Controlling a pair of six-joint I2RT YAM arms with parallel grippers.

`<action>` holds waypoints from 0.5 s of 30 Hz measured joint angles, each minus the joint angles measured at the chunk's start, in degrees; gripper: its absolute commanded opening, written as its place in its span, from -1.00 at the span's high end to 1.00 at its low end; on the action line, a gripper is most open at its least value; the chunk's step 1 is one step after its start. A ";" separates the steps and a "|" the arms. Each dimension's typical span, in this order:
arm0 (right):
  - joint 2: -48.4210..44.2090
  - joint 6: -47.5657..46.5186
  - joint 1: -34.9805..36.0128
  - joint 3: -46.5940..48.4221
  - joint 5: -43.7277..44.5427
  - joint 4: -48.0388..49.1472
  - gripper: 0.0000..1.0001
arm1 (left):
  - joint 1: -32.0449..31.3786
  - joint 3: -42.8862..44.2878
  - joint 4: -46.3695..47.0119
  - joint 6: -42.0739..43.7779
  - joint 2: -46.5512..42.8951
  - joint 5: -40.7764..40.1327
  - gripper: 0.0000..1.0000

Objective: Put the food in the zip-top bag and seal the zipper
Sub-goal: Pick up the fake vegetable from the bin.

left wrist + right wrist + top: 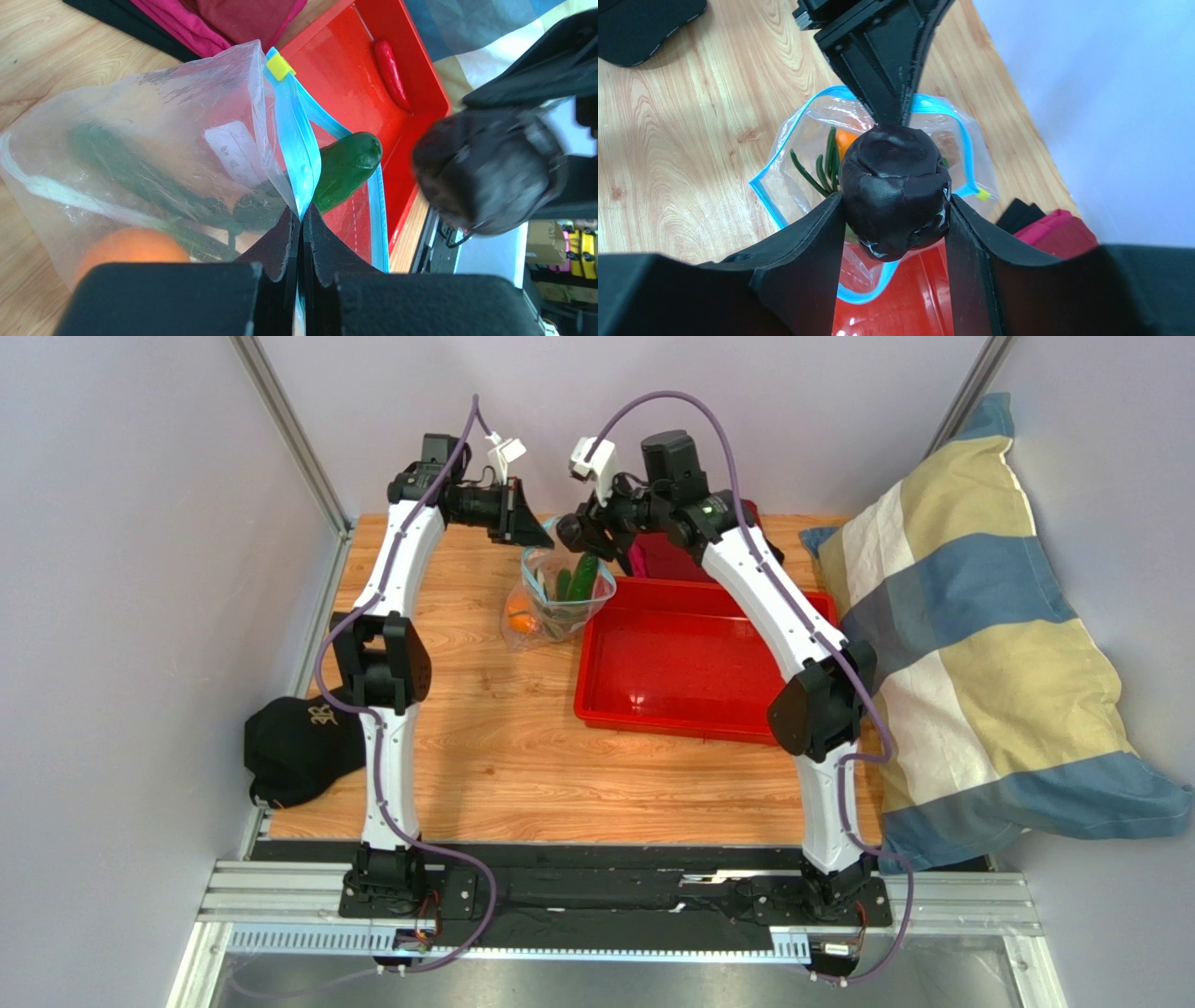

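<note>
The clear zip-top bag (561,599) stands open on the wood beside the red tray. My left gripper (302,213) is shut on its blue zipper (295,140) and holds that edge up. Inside lie an orange fruit (130,248), long green vegetables (140,175) and green onion; a cucumber end (347,168) pokes out at the mouth. My right gripper (896,201) is shut on the small dark round piece (896,185), just above the open mouth of the bag (784,185). A red chili (391,70) lies in the tray.
The red tray (701,707) lies right of the bag. Pink and dark cloth (231,17) is bunched at the table's far edge. A black cap (295,742) sits at the left edge, and a striped pillow (982,644) at the right.
</note>
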 measured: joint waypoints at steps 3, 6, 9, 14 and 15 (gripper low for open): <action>1.51 -0.33 0.96 0.00 0.00 0.17 -0.46 | 0.00 -0.02 0.02 0.00 0.00 0.00 1.00; 2.82 -0.59 1.57 0.00 -0.13 -0.31 -0.84 | -0.02 -0.02 0.02 -0.02 0.00 0.00 1.00; 3.08 -0.57 1.86 0.00 -0.07 -0.74 -0.86 | 0.00 -0.02 0.04 -0.02 0.00 -0.02 1.00; 1.14 0.57 -0.17 -1.86 -0.17 -1.18 -0.82 | 0.04 -0.09 0.04 -0.04 0.00 -0.02 1.00; -0.13 1.05 -1.46 -3.17 -0.15 -1.84 -0.79 | 0.04 -0.11 0.04 -0.04 0.00 -0.02 1.00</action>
